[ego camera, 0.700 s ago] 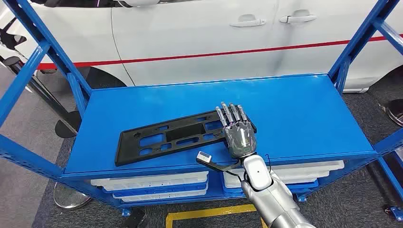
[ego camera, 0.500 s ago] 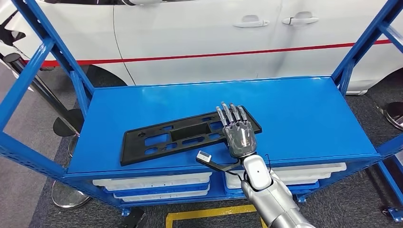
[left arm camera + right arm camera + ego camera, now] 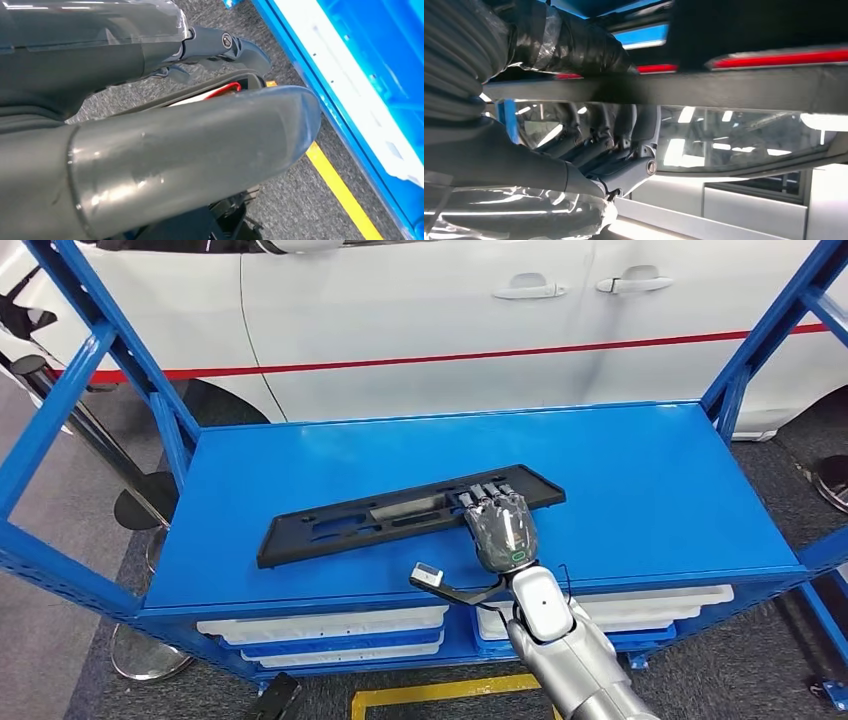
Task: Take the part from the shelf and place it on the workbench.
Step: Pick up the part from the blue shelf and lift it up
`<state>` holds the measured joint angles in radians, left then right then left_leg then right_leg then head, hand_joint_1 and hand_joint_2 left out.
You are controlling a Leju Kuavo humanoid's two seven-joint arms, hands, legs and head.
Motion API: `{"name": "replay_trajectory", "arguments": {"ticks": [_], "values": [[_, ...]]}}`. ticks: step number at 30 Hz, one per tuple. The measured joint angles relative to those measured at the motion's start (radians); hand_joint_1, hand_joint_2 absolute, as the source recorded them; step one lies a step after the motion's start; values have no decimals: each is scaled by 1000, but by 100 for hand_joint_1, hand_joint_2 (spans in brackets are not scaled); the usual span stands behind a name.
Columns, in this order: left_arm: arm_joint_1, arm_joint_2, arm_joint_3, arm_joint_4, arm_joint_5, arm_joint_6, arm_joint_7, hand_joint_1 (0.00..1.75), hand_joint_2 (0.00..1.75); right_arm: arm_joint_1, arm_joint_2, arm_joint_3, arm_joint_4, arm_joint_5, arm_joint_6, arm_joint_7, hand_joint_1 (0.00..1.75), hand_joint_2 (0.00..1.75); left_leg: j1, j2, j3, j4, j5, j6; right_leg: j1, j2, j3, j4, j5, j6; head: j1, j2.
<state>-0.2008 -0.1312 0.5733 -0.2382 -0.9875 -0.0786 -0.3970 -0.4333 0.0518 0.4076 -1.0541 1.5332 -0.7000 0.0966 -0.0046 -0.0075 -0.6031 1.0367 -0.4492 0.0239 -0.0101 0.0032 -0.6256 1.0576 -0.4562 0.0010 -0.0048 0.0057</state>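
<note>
One black part (image 3: 400, 515), a long flat plastic panel with slotted cut-outs, lies along the blue shelf (image 3: 640, 490), its top deck, slanting from near the front left toward the middle. Its right end is tilted up off the deck, gripped by the right hand (image 3: 497, 523).

Right hand: fingers (image 3: 487, 496) curled over the panel's near edge near its right end, back of the hand facing up. In the right wrist view the dark fingers (image 3: 599, 150) wrap round the panel's edge (image 3: 724, 87), which crosses the picture as a dark bar. Silver right arm (image 3: 560, 650) comes in from below, with a small wrist camera (image 3: 428, 573) on a bracket beside it.

Left hand (image 3: 220, 47): hangs beside the rack, over grey carpet floor (image 3: 295, 190) with a yellow line (image 3: 345, 195). Dark fingers lie open beside the thick grey thumb (image 3: 190, 155); whether they hold anything I cannot tell.

Surroundings: white trays (image 3: 330, 625) on the lower level of the rack; a white car (image 3: 450, 320) with a red stripe behind it; blue uprights (image 3: 70, 390) at either side.
</note>
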Motion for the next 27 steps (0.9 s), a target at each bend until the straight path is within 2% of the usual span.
{"name": "replay_trajectory", "arguments": {"ticks": [2, 3, 4, 6, 7, 8, 9, 11, 12, 14, 16, 24, 26, 27], "values": [[0, 0, -2, -1, 4, 1, -1, 0, 0, 0, -1, -2, -9, 0, 0, -1, 175, 175, 3, 1, -4, 11, -11, -10, -1, 0, 4, -7, 3, -12, 0, 0], [-1, 0, -3, -2, 7, 2, -2, 0, 0, -1, -1, -3, -13, 0, 0, -1, 175, 175, 4, 1, -14, 35, -27, -16, -3, -1, 7, -11, 5, -18, 0, 0], [-1, 0, -5, -2, 10, 2, -3, 0, 0, -1, -1, -3, -18, -1, 0, -2, 175, 175, 7, 2, -33, 80, -52, -21, -4, -2, 9, -14, 6, -22, 0, 0], [-1, 0, -8, -2, 13, 2, -4, 0, 0, -2, -1, -3, -23, -1, 0, -5, 175, 175, 10, 2, -93, 205, -107, -29, -3, -3, 10, -14, 6, -27, 0, 0], [0, 0, -9, -2, 15, 2, -4, 0, 0, -2, -1, -4, -25, -1, 0, -7, 175, 175, 12, 2, -117, 253, -120, -32, -2, -3, 11, -14, 5, -27, 0, 0], [0, 0, -10, -2, 16, 3, -4, 0, 0, -2, -1, -4, -27, -1, 0, -8, 175, 175, 13, 2, -127, 269, -115, -32, -1, -2, 11, -13, 5, -27, 0, 0], [0, 0, -10, -3, 17, 4, -4, 0, 0, -2, -1, -4, -30, -1, 0, -10, 175, 175, 14, 2, -117, 246, -92, -31, -1, -2, 12, -13, 4, -27, 0, 0], [-1, 0, -13, -4, 21, 5, -4, 0, 0, -2, -1, -6, -39, -2, 0, -11, 175, 175, 13, 2, -58, 118, -25, -24, -1, -1, 16, -13, 2, -25, 0, 0], [-3, 0, -15, -6, 22, 6, -5, 0, 0, -2, -1, -8, -44, -2, 0, -12, 175, 175, 11, 1, -28, 56, -4, -19, 0, 0, 17, -12, 1, -22, 0, 0], [-5, 0, -17, -7, 27, 7, -5, 0, 0, -2, -1, -13, -50, -3, 0, -13, 175, 175, 5, 1, 1, -4, 5, -10, 1, 0, 16, -13, 2, -13, 0, 0], [-6, 0, -18, -7, 31, 8, -6, 0, 0, -2, -1, -16, -53, -4, 0, -15, 175, 175, 2, 0, 2, -6, 5, -6, 0, 0, 15, -15, 3, -7, 0, 0], [-5, 0, -19, -7, 34, 9, -6, 0, 0, -1, -1, -18, -57, -5, 0, -19, 175, 175, 1, 0, 1, -7, 6, -3, -1, 0, 16, -18, 5, -2, 0, 0], [-5, 0, -20, -8, 37, 11, -7, 0, 0, 0, -1, -22, -67, -7, 0, -25, 175, 175, 6, 1, 6, -20, 13, 6, -1, 0, 15, -17, 3, 5, 0, 0], [-6, 0, -22, -9, 42, 16, -8, 0, 0, 0, -1, -29, -81, -9, 0, -33, 175, 175, 7, 2, 9, -28, 18, 13, -1, 0, 5, 5, -13, 8, 0, 0]]}}
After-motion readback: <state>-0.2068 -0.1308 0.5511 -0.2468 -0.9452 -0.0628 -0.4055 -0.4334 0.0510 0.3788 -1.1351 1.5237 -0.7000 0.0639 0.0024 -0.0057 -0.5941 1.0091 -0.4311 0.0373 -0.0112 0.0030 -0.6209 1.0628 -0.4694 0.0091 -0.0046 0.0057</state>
